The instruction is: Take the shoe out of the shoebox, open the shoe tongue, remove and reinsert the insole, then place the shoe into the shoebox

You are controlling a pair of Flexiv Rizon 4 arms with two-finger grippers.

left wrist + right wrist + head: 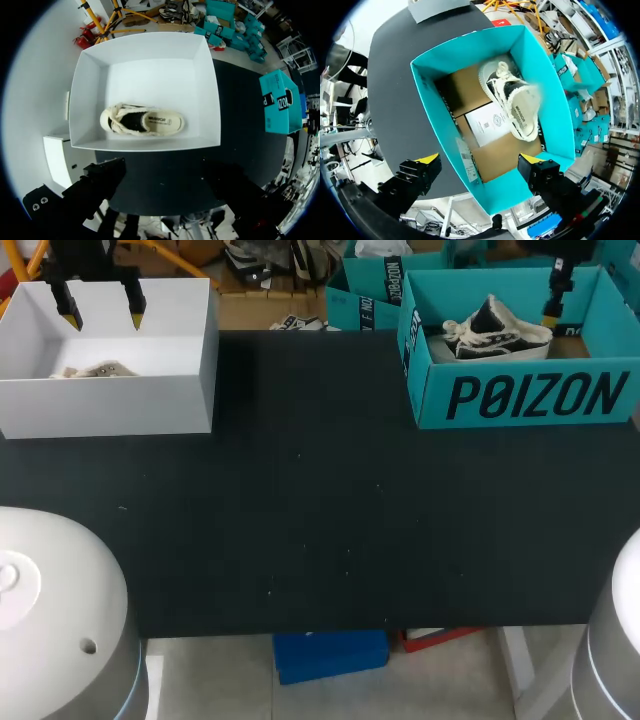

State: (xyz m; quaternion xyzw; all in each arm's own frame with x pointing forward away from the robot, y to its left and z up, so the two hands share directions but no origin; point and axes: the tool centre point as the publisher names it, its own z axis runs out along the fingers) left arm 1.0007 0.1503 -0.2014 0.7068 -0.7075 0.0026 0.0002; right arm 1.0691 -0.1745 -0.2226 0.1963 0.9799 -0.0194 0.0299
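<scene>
Matte black table top [320, 520], with two open boxes well apart at its far corners and a broad stretch of dark surface between and in front of them.

**Far left:** white box [110, 405] with smooth, straight walls. Its left end meets the edge of the head view. The left gripper [101, 312] hangs above it with fingers spread wide, holding nothing. In the left wrist view the fingers appear only as dark shapes and their yellow tips do not show. A shoe [142, 121] rests sole down inside, close to the long wall nearest the gripper. It has a dark upper, a cream rubber rim and cream laces. From the head view the front wall hides most of it.

**Far right:** teal shoebox [520, 395] made of printed card. It has a brown cardboard floor [465, 90] with a white sheet [487, 125] lying on it. A second shoe [512, 100], in the same dark and cream colours, rests sole down toward the far end of the shoebox. Its heel is blurred in the right wrist view. The right gripper [480, 162] hangs above the shoebox with fingers wide apart and nothing between them. In the head view only one of its yellow tips can be made out.
</scene>
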